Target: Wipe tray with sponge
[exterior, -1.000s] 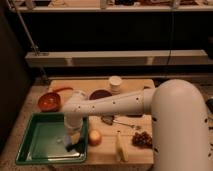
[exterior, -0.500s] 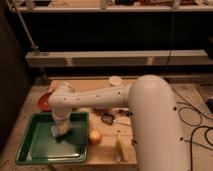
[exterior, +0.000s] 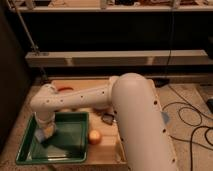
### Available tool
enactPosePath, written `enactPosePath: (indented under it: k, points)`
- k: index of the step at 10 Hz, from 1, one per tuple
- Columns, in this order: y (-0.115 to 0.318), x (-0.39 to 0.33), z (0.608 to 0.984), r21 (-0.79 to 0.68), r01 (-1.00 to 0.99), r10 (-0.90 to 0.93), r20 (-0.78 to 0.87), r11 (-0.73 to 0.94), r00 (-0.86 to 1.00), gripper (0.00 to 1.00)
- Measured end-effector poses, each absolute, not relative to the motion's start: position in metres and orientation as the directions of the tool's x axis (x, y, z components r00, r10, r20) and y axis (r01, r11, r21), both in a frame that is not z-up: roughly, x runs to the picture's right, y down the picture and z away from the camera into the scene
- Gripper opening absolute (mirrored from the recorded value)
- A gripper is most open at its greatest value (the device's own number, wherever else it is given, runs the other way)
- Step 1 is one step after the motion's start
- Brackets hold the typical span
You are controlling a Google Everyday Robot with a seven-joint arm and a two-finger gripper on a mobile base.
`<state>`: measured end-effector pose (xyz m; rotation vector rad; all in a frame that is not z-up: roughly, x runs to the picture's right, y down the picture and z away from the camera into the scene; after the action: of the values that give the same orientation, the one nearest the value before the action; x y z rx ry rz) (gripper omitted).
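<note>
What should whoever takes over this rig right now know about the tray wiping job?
Claw: down inside the left part of the tray, shut on the sponge, a little above the tray floor.
Tray: at the table's front left, with an orange fruit just outside its right rim.
Done: sponge grasped and brought into the tray.
Left: wiping progress cannot be judged from here; probably sweep the right part, then lift off.

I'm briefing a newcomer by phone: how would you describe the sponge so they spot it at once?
Find the large green tray at the front left; the white arm's pincer reaches down into its left side. The sponge is the small pale yellow and blue block at that pincer, inside the tray, unlike the round orange fruit lying just outside the tray's right rim.
</note>
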<state>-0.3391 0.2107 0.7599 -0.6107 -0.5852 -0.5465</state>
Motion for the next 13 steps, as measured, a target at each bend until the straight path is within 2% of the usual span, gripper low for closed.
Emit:
enactPosePath:
  k: [4,11,13]
  points:
    - [0.247,-0.328,0.728,-0.361,0.649,-0.296,0.672,0.67,0.679,0.13]
    - [0.254,-0.236,0.756,-0.521,0.493,-0.179,0.539,0.697,0.823,0.13]
    - [0.233,-0.222,0.777,-0.543,0.44,-0.16,0.485,0.715,0.86,0.13]
